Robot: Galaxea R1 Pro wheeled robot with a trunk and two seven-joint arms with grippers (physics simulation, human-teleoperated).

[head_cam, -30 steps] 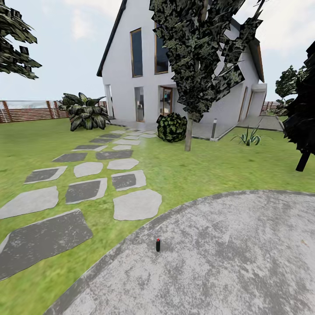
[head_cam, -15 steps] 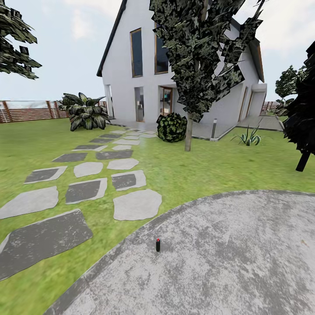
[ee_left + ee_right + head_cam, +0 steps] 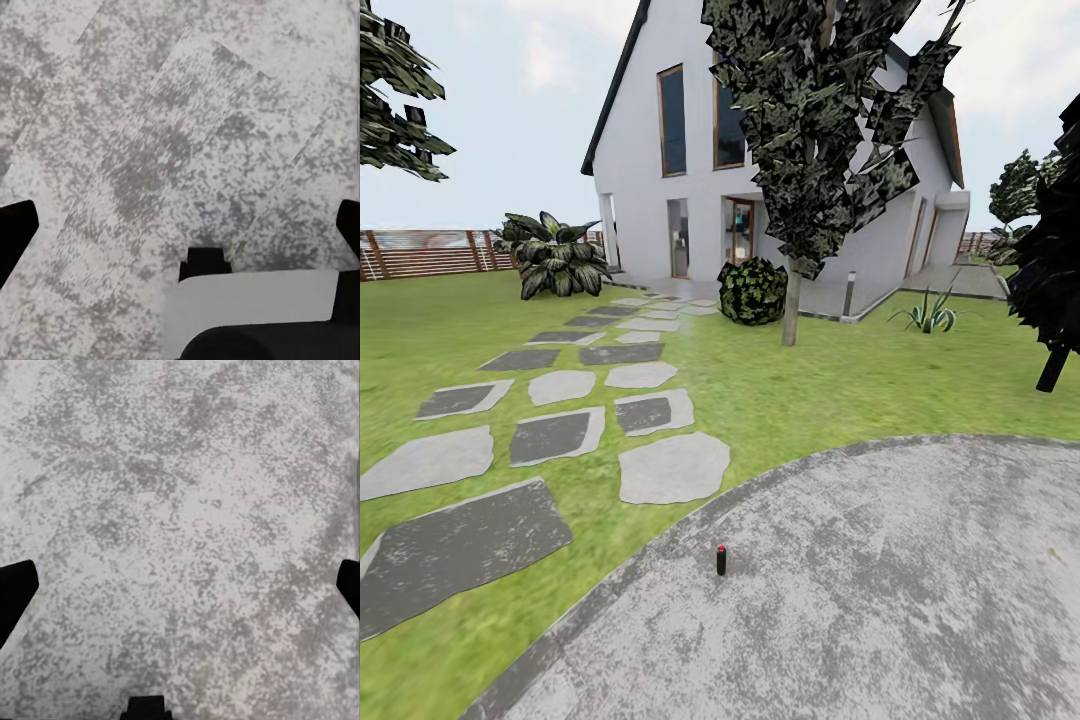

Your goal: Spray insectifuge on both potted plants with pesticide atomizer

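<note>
Your head camera looks across the garden. The atomizer (image 3: 721, 560) stands upright on the round grey patio (image 3: 880, 600), near the patio's left edge and low in the centre of the view. At this range it reads as a small dark bottle with a red tip; no finer detail is legible.

Left of the patio, a path of grey and dark stepping stones (image 3: 560, 430) runs over the lawn (image 3: 840, 390) toward the white house (image 3: 690, 150). A tree (image 3: 810, 130) stands in front of the house, with a round bush (image 3: 752, 291) just beside its trunk. A grey bollard lamp (image 3: 849, 294) stands to the right of the trunk, and a spiky green plant (image 3: 928, 315) grows farther right. A large broad-leaved plant (image 3: 555, 255) sits to the left of the house, in front of the brown slatted fence (image 3: 420, 252). A dark tree (image 3: 1055, 260) stands at the right edge.

Left end effector (image 3: 180, 225): your wrist camera points down at mottled grey paving. The two dark fingertips (image 3: 15, 229) sit at opposite edges of the frame, wide apart, with nothing between them. A pale part of the robot body (image 3: 247, 307) shows beneath.

Right end effector (image 3: 180, 585): its fingertips (image 3: 15, 589) are likewise spread to the frame edges over bare grey paving, and it holds nothing.
</note>
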